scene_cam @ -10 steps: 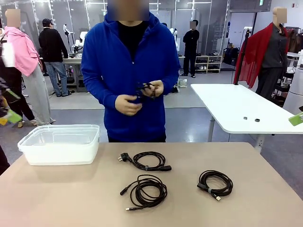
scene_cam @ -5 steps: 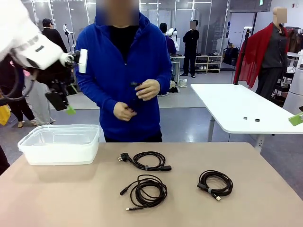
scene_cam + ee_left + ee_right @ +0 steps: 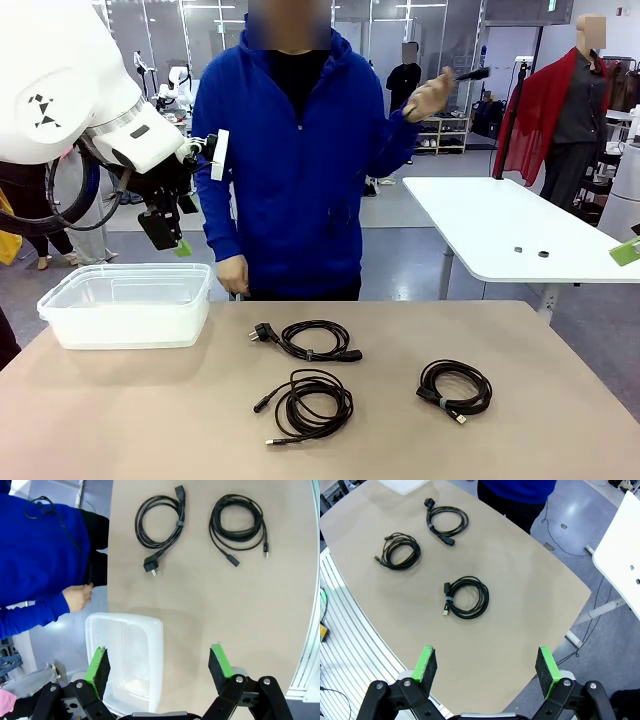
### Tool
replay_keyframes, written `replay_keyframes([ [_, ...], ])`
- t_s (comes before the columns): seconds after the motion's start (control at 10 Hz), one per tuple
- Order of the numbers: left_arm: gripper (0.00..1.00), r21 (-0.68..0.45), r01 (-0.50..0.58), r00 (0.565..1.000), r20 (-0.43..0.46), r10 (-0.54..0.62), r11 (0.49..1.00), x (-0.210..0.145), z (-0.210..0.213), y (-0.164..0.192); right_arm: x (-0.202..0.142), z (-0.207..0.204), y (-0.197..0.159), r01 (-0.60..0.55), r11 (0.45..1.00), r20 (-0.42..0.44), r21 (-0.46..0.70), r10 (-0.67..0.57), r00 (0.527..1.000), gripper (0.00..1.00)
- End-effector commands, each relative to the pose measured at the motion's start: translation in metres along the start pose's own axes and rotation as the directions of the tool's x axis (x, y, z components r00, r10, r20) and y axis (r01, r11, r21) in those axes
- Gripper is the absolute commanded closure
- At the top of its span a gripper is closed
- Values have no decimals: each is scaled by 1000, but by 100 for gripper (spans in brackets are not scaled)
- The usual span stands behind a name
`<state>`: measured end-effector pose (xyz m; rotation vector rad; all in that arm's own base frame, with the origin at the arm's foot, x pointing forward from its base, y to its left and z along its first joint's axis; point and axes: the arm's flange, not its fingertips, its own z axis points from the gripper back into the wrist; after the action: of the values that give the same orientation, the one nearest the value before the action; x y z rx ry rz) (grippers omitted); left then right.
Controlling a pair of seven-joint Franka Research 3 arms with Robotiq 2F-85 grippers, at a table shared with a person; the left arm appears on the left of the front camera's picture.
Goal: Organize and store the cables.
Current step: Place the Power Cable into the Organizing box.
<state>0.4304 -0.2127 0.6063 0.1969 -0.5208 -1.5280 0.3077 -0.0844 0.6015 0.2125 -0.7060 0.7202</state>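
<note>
Three thin black cables (image 3: 308, 403) lay apart on the tan worktop (image 3: 120, 420), each wound into a round coil with small plugs at its ends. The left end effector (image 3: 160, 655) hung open above the white bin (image 3: 125, 325). The right end effector (image 3: 487, 657) hung open, high over the worktop.

The front camera sits well above the near edge of the table (image 3: 560, 400) and faces across it to the person (image 3: 300, 170) standing at the far side. The left gripper (image 3: 172, 238) hangs in its upper left, above the tub (image 3: 125, 320). The left wrist camera looks straight down from well above, past its own fingertips: the tub lies under one finger and two cables (image 3: 181, 524) lie far ahead of the tips. The right wrist camera, behind the right gripper (image 3: 486, 667), looks steeply down from high up, with all three cables ahead of its fingers. All views share the tabletop and those two cables. The front and right wrist views also share the third.
</note>
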Motion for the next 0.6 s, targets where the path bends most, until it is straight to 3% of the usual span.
replay_keyframes([
  [0.0,0,-8,-1,1000,-4,1,1000,-2,0,0,-1,0,0,-6,1000,2,3,6,1000,0],
  [0.2,0,-1,-1,1000,-1,1,1000,-1,0,0,-1,0,0,-6,1000,2,3,6,1000,0],
  [0.3,0,26,44,999,-8,-44,999,9,-6,-5,-1,0,0,-6,1000,2,3,6,1000,0],
  [0.5,0,53,145,989,33,-147,988,47,-36,21,-1,0,0,-6,1000,2,3,6,1000,0],
])
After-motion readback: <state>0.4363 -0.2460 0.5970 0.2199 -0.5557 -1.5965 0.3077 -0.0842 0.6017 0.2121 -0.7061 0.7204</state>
